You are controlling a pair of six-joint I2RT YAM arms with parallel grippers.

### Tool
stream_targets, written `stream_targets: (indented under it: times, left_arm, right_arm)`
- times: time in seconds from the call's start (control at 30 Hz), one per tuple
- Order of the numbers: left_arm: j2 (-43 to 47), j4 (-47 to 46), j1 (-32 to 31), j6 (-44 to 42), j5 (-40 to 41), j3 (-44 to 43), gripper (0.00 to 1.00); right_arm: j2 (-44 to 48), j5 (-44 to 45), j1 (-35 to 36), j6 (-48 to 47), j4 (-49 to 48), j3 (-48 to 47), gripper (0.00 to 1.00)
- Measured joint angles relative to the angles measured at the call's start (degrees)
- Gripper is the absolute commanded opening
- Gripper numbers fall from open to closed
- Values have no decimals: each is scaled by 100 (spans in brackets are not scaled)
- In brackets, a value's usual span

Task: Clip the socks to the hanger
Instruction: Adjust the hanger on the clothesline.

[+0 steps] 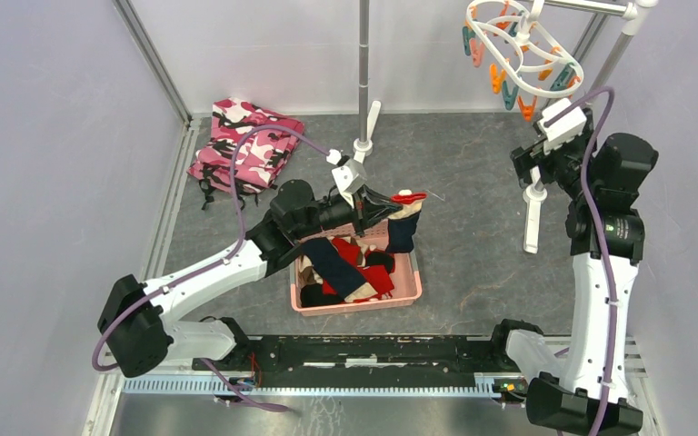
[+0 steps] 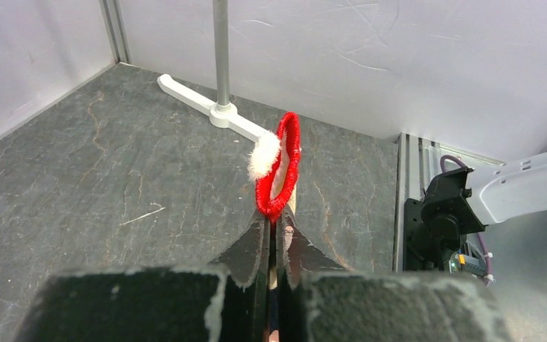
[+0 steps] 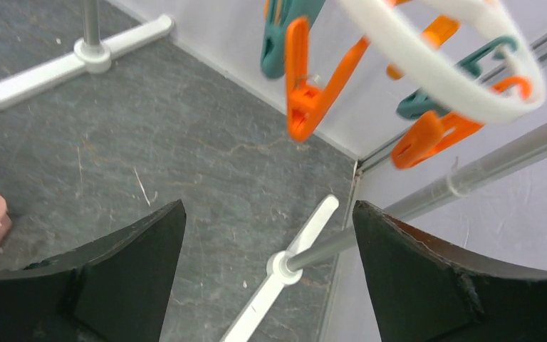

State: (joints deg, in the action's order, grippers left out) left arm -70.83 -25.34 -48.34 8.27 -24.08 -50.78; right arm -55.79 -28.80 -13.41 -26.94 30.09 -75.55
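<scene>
The sock (image 2: 282, 171) is soft knit cloth, the hanger (image 3: 420, 57) glossy plastic, the table (image 2: 114, 178) matt and rough

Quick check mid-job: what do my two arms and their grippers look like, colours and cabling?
Left arm and right arm: white link shells, black rounded joint housings, a lilac cable looping along each, a white camera box at the wrist. Left gripper and right gripper: black wedge-shaped fingers with chipped, pale edges.
</scene>
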Motion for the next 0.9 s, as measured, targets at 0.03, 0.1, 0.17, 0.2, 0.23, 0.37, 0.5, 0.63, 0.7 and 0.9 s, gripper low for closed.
stream_targets:
  times: [0.03,0.1,0.17,0.2,0.23,0.37,0.5,0.63,0.7,0.9]
  left_arm:
    - [-7,0,0,0,0,0,2]
    - [-20,-2,0,0,-2,0,2]
    - [-44,-4,0,0,-4,0,2]
    - [-63,-4,0,0,-7,0,2]
    - [-83,-4,0,2,-9,0,2]
    - [-173,-15,0,11,-44,0,2]
    - [-258,-59,2,24,-57,-4,2]
    - [-387,-476,13,474,-59,-4,2]
    - [-540,-957,15,964,-66,20,2]
    - [-1412,-2350,-166,2594,81,46,2]
  right_arm:
    - [66,17,0,-131,20,122,94]
    - [136,13,0,-313,79,302,94]
    - [151,-4,0,-428,116,391,93]
    - [151,-4,0,-448,122,409,94]
    - [162,-7,0,-455,118,422,98]
    - [352,-7,0,-446,57,654,98]
    - [361,-55,0,-271,96,699,98]
    - [378,-890,-13,529,-291,977,98]
    - [601,-1416,-7,1182,-780,1523,98]
    - [852,-2297,131,2601,-1497,2282,98]
